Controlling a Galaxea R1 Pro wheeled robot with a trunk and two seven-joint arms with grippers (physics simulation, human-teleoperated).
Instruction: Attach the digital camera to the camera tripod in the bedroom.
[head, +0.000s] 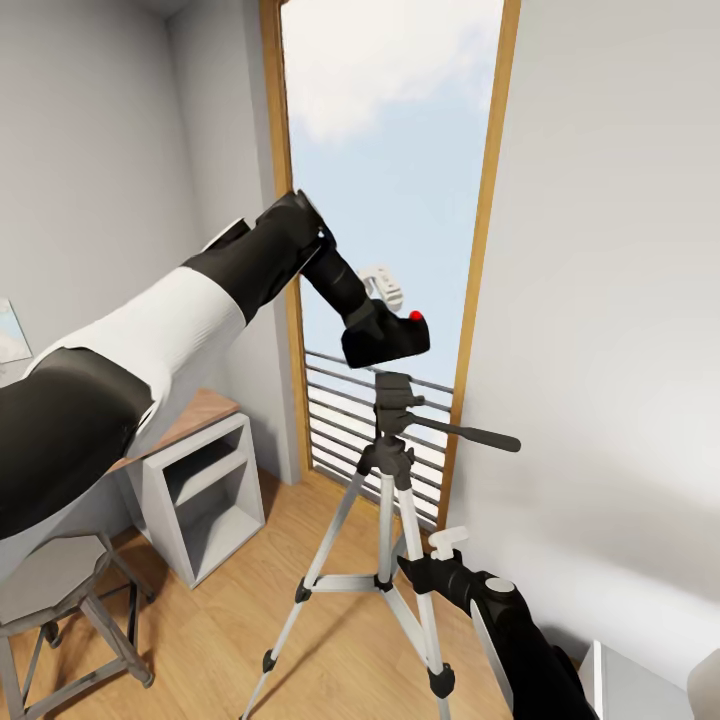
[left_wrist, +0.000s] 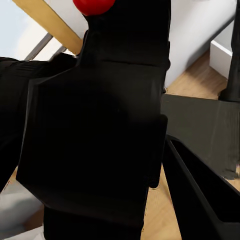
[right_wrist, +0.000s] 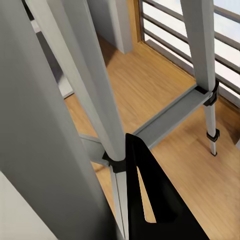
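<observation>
1. Filling our left wrist view, the chunky black digital camera with its bright red round dot (left_wrist: 95, 125) sits between our left gripper's (head: 385, 325) fingers, which are closed on its body.
2. We hold that camera in the air just above the black head (head: 392, 392) of the tall silver-legged camera tripod (head: 385, 500), a small gap apart. We judge this as lining it up for lowering onto the mount.
3. From the head, the long black pan handle (head: 470, 433) sticks out toward the pale wall, clear of the camera's way down.
4. Our right gripper (head: 440, 560) sits low against the tripod, near the grey spreader bars (right_wrist: 170, 117) joining the legs, probably to steady the stand. One dark finger (right_wrist: 150, 200) lies beside a leg; we cannot tell whether the fingers grip it.
5. Beyond stand a tall wood-framed window with grey railing (head: 390, 200), a grey open-shelved desk (head: 195, 490), a grey wooden-legged stool (head: 60, 600) and the light wood plank floor (head: 230, 620).
</observation>
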